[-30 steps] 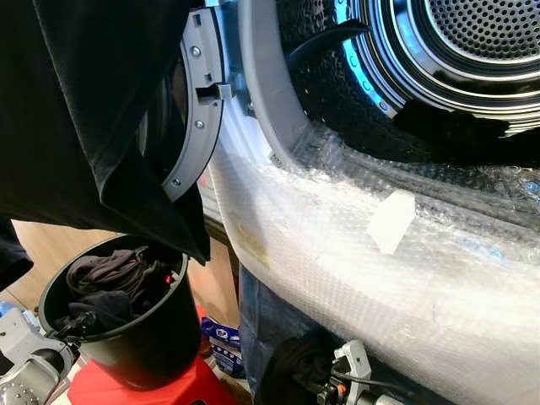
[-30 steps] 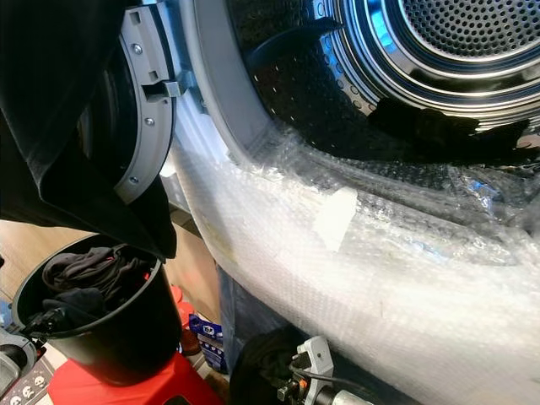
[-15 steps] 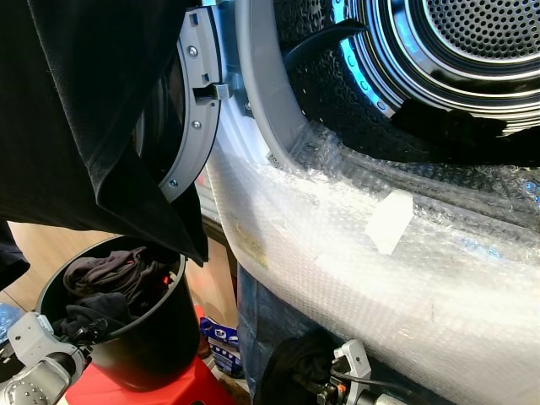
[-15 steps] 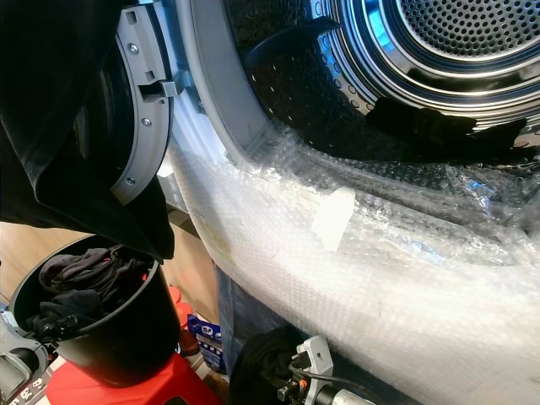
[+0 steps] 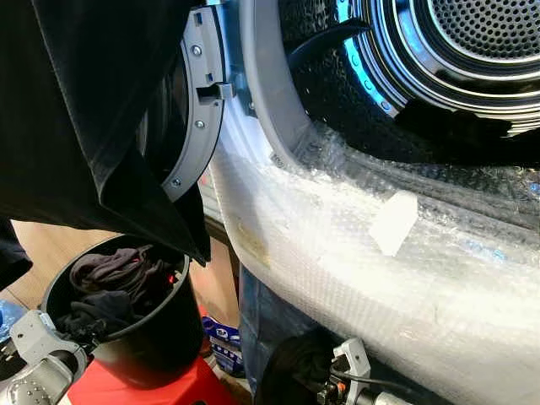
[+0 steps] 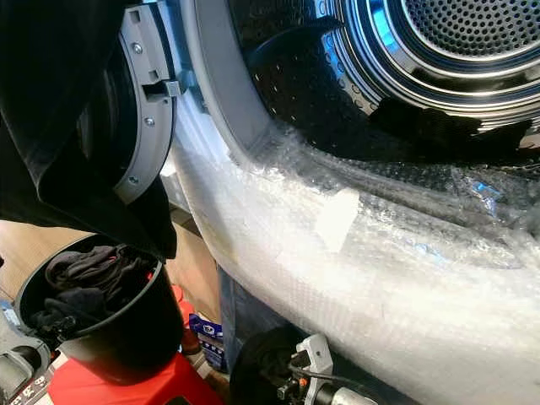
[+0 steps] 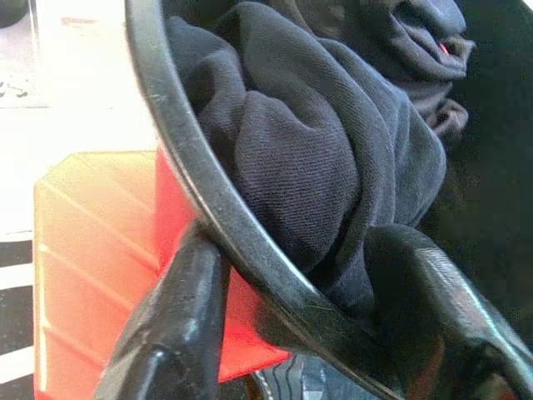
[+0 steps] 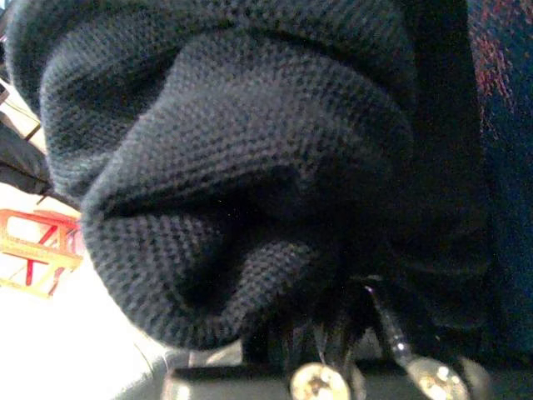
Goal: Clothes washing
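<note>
A black bucket (image 5: 156, 337) holding dark clothes (image 5: 114, 278) stands on a red stool (image 5: 173, 388) at lower left. My left gripper (image 7: 308, 333) is open and straddles the bucket's rim (image 7: 208, 192), one finger (image 7: 171, 321) outside and the other (image 7: 445, 308) inside against a dark garment (image 7: 308, 158). Low in the middle, my right gripper (image 5: 325, 388) is shut on a bundled dark knit garment (image 8: 233, 167), which hides its fingers. The washing machine's open drum (image 5: 472, 42) is at upper right, with dark cloth (image 5: 456, 126) lying at its mouth.
Bubble wrap (image 5: 380, 278) covers the machine's front below the opening. The grey door (image 5: 198, 110) stands open to the left. A large black cloth (image 5: 84, 110) hangs over the upper left, close to the camera. Wooden floor (image 5: 34, 245) shows beside the bucket.
My left wrist has shifted a little at the bucket's rim. The right gripper and its garment have stayed put.
</note>
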